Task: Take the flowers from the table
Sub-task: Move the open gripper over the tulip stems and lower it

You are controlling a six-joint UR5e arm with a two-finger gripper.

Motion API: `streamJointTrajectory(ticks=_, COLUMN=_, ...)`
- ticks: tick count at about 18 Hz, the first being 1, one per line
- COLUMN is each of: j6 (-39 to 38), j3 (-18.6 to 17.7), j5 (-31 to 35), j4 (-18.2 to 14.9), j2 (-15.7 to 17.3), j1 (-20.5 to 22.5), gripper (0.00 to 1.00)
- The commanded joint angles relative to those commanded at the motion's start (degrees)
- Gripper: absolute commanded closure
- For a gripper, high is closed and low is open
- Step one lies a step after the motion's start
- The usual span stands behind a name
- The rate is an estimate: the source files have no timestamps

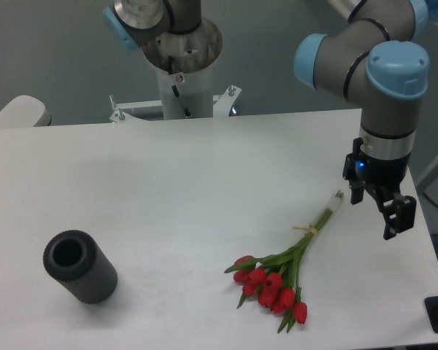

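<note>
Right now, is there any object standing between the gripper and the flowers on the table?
Nothing visible does. The gripper hangs to the right of the flowers, near their white stem ends, with only bare table between. The black cylinder lies far left.

Bright, even light; soft shadows, slightly grainy, no glare.

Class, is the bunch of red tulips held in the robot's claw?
No. The red tulips lie on the white table, apart from the claw.
</note>
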Motion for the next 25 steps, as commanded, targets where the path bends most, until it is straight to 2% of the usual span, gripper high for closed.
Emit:
streamJointTrajectory(ticks=3, j6=-2.30, j3=-2.01, j5=-0.09, j4=0.61, j2=0.00, j1=-0.18, gripper=0.00)
streamJointTrajectory(ticks=6, j6=-10.61, j3=-5.97, j5=-0.17, j4=4.56, j2=0.26, j1=-0.26, gripper=0.00)
streamJointTrajectory(ticks=9, j6=-23.01, j3=-6.59, j5=0.26, j4=4.75, j2=-0.26, j1=-0.44, gripper=0.00)
streamJointTrajectory(ticks=13, j6=-33.22, j3=-8.17, j5=3.68, j4=5.10, j2=-1.67, j1=-2.28, gripper=0.00)
streamJointTrajectory(ticks=16, j6=-38.49, j3=-8.53, j5=3.60, j4=4.92, j2=-3.51, j1=-4.13, gripper=0.00)
streamJointTrajectory(ticks=19, j6=-38.95, j3=-9.23, j5=3.95, j4=5.01, j2=-5.71, j1=-5.10, gripper=0.00)
streamJointTrajectory(ticks=25, j6=-37.98, j3=-9.85, j5=4.13, j4=5.45, j2=-7.56, j1=-5.97, gripper=0.00)
